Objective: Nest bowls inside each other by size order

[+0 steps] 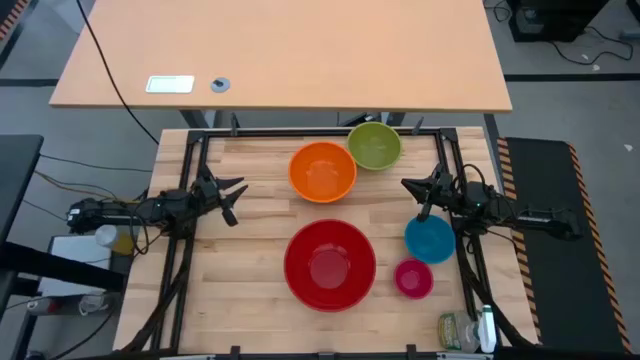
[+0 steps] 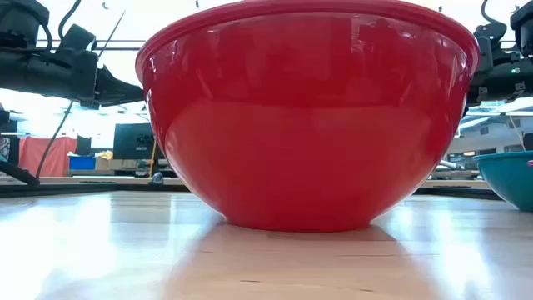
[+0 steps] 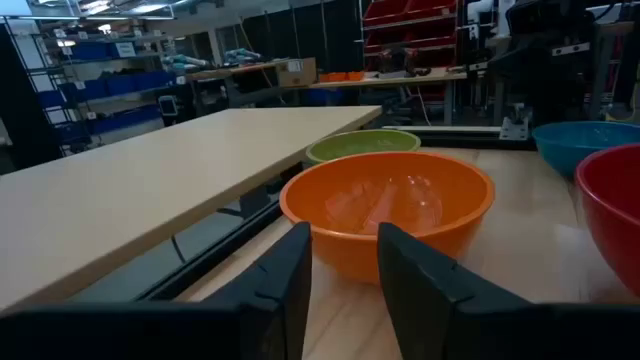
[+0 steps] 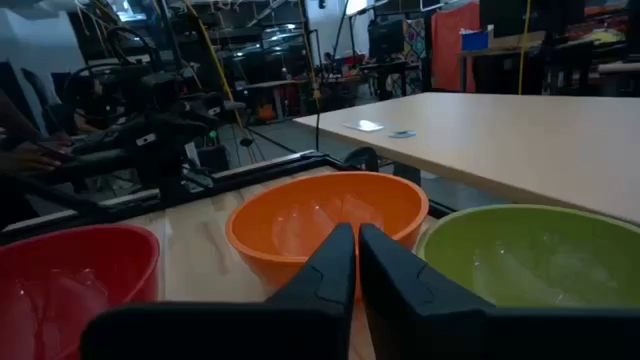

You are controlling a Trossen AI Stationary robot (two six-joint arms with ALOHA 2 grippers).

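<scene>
Five bowls stand upright on their bases, apart from one another, on the wooden table (image 1: 250, 260). The red bowl (image 1: 330, 265) is near the middle front and fills the low view (image 2: 308, 117). The orange bowl (image 1: 322, 170) and the lime green bowl (image 1: 374, 145) are at the far side. The blue bowl (image 1: 430, 238) and the small pink bowl (image 1: 413, 277) are at the right. My left gripper (image 1: 238, 197) is open and empty at the left, pointing at the orange bowl (image 3: 390, 205). My right gripper (image 1: 408, 190) is shut and empty, just beyond the blue bowl, facing the orange bowl (image 4: 320, 215) and the green bowl (image 4: 530, 255).
A tan desk (image 1: 280, 50) stands beyond the far edge. Black frame rails (image 1: 300, 132) run along the table's far edge and sides. Bottles (image 1: 465, 330) stand at the near right corner. Bare wood lies between the left gripper and the red bowl.
</scene>
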